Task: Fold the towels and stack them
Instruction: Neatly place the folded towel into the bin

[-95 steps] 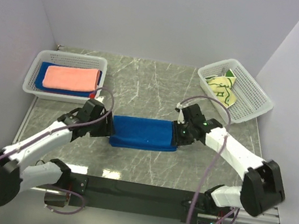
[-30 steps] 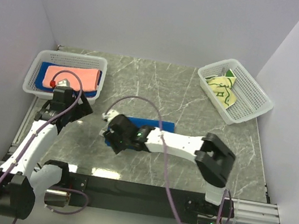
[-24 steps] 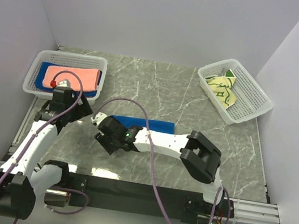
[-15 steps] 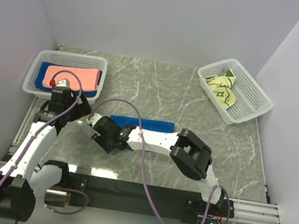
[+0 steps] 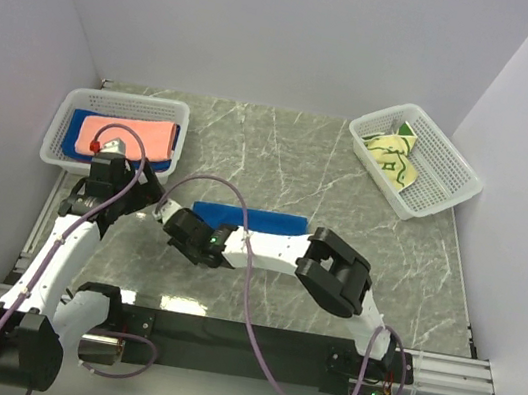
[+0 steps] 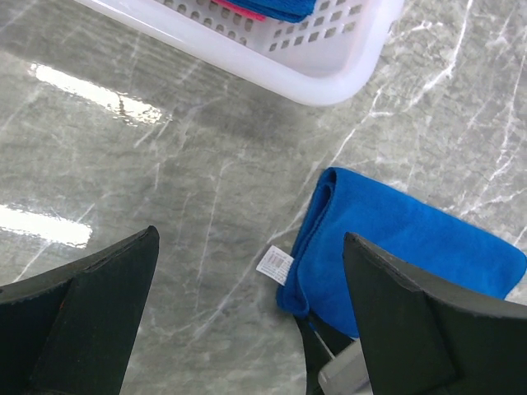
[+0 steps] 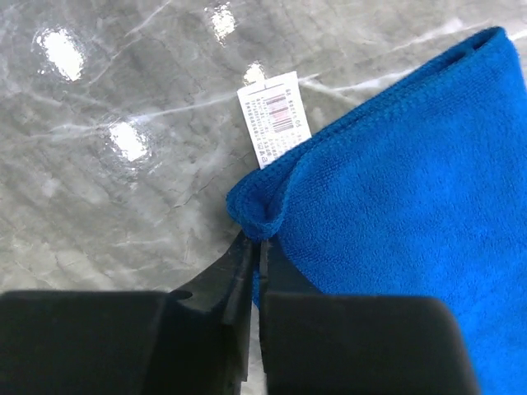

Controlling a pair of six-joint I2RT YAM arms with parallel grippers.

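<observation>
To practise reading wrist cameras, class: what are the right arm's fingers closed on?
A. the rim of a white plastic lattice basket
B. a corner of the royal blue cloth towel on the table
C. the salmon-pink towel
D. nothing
B: the right wrist view shows the right arm's fingers shut on a corner of the royal blue cloth towel, just below its white label.

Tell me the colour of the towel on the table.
Royal blue; the towel shows best in the right wrist view.
</observation>
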